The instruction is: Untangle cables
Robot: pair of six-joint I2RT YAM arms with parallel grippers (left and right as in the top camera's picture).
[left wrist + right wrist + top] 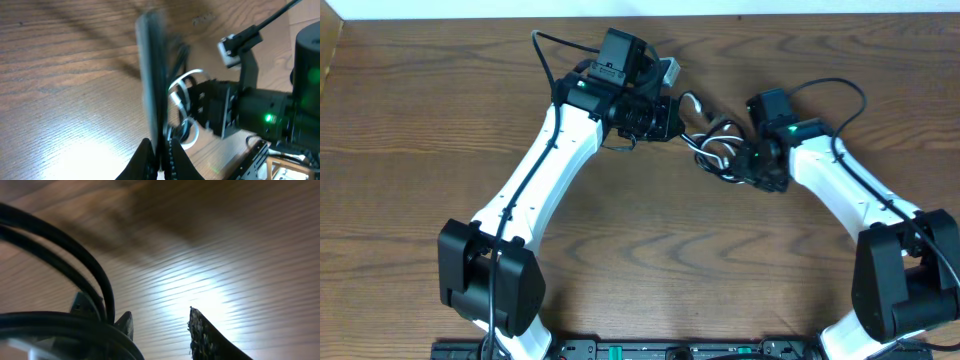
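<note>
Cables [713, 143] (black, white) in a tangle

No text, label, brand, number or sign is legible in any of the three views. A faint pale mark [202, 20] on the table [60, 75], near the top edge of the left wrist view, is too blurred to read. The dark strip [620, 351] along the bottom edge of the overhead view bears small light and green specks, too small to make out.
</note>
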